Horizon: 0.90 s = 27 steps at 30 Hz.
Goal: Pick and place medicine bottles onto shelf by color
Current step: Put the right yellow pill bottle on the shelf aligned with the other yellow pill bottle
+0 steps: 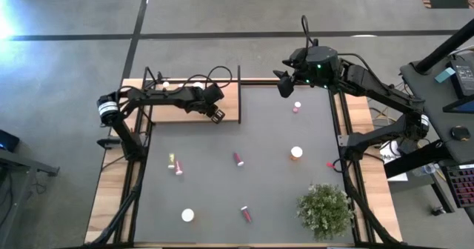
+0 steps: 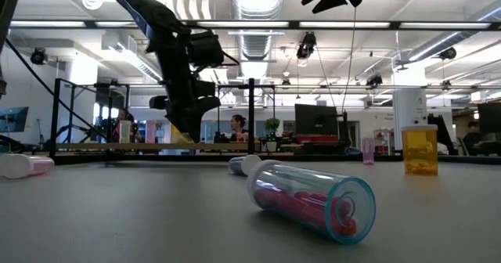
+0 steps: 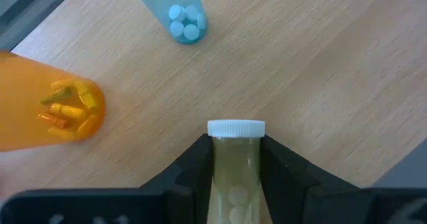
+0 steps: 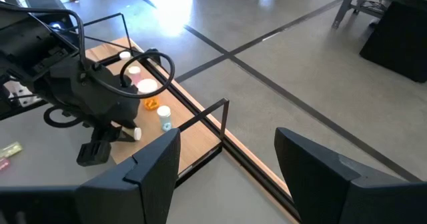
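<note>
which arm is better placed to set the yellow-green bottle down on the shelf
Left. Its tool is shut on the yellow-green bottle directly over the shelf. The right tool hangs open and empty above the table's far edge.

A pale yellow-green medicine bottle with a white ribbed cap (image 3: 235, 171) sits between the left gripper's (image 3: 235, 159) fingers over the flat light-wood shelf (image 3: 313, 71). An orange bottle (image 3: 50, 111) and a blue-tinted bottle (image 3: 175, 11) stand on that shelf. Pink bottles (image 1: 238, 158) lie scattered on the dark tabletop.
</note>
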{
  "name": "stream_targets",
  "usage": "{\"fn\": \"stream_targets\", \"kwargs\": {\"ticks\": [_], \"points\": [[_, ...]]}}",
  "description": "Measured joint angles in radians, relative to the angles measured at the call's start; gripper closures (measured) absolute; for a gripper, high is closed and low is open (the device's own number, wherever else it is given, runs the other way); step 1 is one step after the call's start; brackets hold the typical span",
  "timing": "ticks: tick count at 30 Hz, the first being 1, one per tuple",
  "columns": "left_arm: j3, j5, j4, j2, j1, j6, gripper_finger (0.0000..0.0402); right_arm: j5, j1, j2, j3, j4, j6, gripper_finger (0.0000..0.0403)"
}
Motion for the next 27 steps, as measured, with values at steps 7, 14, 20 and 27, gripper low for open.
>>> {"fn": "stream_targets", "kwargs": {"ticks": [7,14,20,27], "points": [[0.000,0.000,-0.001,-0.046,-0.006,0.000,0.0310,0.000,0.000,0.000,0.000,0.000,0.000,0.0170],[-0.074,-0.042,0.163,-0.134,-0.040,0.001,0.0309,0.000,0.000,0.000,0.000,0.000,0.000,0.0170],[-0.268,-0.160,0.526,-0.224,-0.099,0.011,0.0308,0.000,0.000,0.000,0.000,0.000,0.000,0.0170],[-0.578,-0.284,1.156,-0.257,-0.166,0.078,0.0308,0.000,0.000,0.000,0.000,0.001,0.000,0.0170]]}}
